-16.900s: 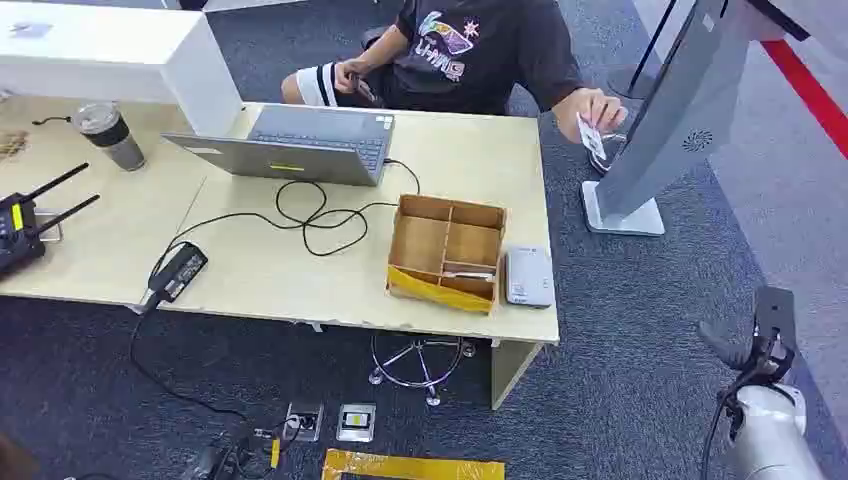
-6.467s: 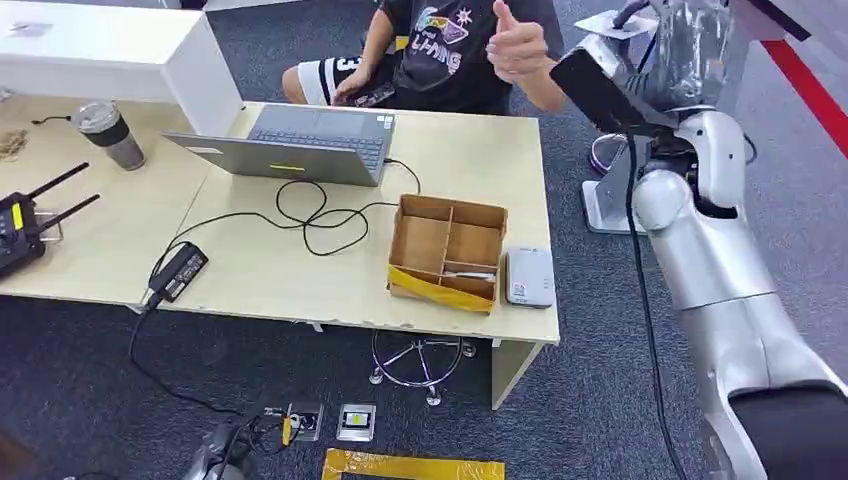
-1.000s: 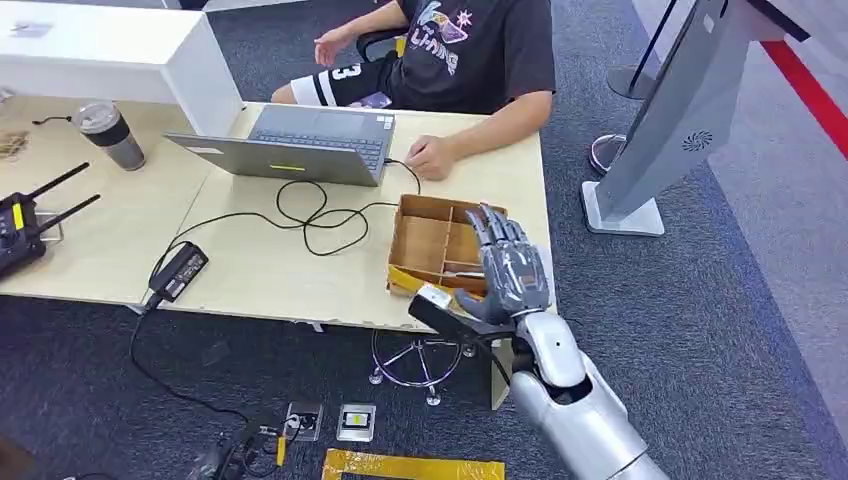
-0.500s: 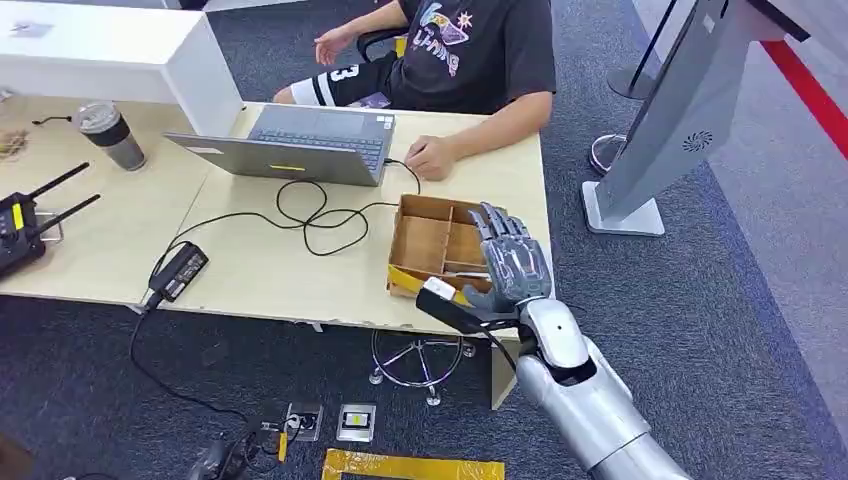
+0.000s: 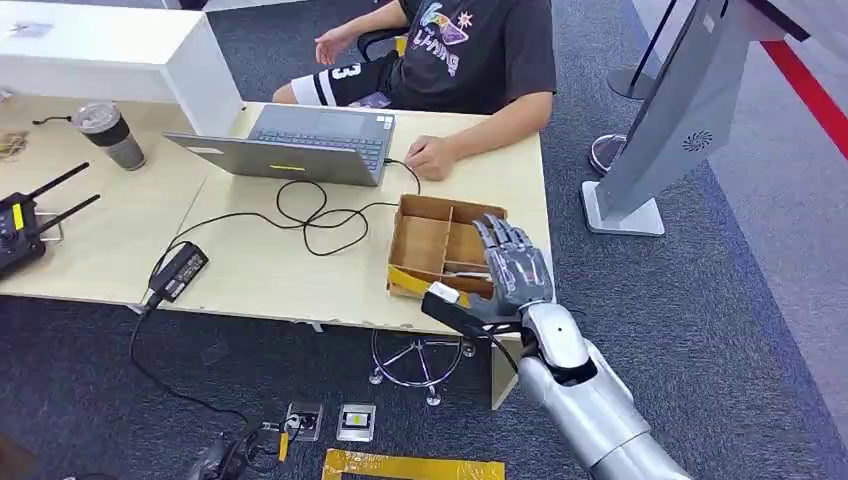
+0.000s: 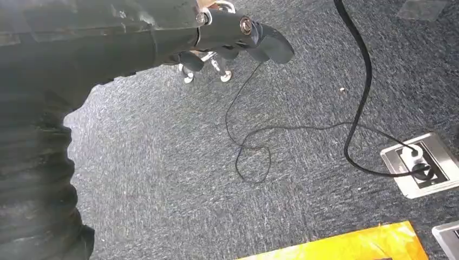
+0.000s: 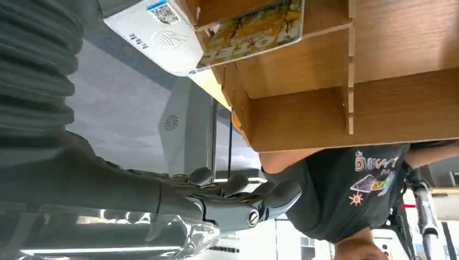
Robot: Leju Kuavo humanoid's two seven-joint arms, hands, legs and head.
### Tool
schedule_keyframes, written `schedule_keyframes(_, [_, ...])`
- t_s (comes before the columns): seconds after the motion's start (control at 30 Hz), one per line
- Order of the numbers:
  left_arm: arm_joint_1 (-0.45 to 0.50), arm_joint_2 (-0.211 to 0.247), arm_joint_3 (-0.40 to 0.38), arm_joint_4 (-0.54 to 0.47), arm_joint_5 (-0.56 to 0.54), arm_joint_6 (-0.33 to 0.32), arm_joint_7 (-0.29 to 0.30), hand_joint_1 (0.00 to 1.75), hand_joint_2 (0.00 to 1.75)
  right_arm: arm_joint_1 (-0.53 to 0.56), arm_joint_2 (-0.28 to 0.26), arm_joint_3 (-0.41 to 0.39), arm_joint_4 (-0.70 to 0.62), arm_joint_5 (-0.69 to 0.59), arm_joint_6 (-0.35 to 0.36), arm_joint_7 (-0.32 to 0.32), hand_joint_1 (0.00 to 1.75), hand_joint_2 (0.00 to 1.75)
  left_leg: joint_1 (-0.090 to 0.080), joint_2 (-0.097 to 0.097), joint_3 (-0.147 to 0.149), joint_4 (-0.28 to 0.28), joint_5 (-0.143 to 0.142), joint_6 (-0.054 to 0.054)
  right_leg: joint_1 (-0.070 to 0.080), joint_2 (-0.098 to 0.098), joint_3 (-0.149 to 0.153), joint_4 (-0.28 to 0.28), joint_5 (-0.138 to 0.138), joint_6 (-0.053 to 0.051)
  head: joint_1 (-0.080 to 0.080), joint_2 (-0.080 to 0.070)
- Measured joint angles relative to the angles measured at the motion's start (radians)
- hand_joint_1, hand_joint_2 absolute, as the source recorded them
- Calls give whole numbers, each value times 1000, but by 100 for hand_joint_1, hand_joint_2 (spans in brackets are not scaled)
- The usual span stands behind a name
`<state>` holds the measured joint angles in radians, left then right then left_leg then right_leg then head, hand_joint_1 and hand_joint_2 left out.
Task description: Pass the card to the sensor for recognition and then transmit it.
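Wooden tray (image 5: 420, 245) with several compartments sits on the table (image 5: 260, 265), and one card (image 7: 253, 31) lies in one of them. One white card reader (image 7: 154, 32) rests just beside the tray. The right hand (image 5: 512, 268) hovers over the tray's near right corner, fingers spread, grasping nothing. The left hand (image 6: 238, 38) hangs over the carpet, its fingers open, holding nothing. One person (image 5: 460, 50) sits behind one laptop (image 5: 300, 145).
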<state>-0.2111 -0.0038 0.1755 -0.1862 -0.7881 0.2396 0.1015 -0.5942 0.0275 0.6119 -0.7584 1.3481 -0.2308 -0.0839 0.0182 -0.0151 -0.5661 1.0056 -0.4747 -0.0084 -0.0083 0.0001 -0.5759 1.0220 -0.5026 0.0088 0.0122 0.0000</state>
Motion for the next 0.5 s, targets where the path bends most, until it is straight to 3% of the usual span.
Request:
schedule_keyframes(0.4, [-1,0,0,0,2,1,0,0,175,-5,-2,0,39,-2,-4,2,0,175,0,0,0,0,0,0,0,0,0,0,0,0,0,0])
schedule_keyframes(0.5, [-1,0,0,0,4,1,0,0,175,-10,-2,0,50,-2,-10,2,24,175,0,0,0,0,0,0,0,0,0,0,0,0,0,0])
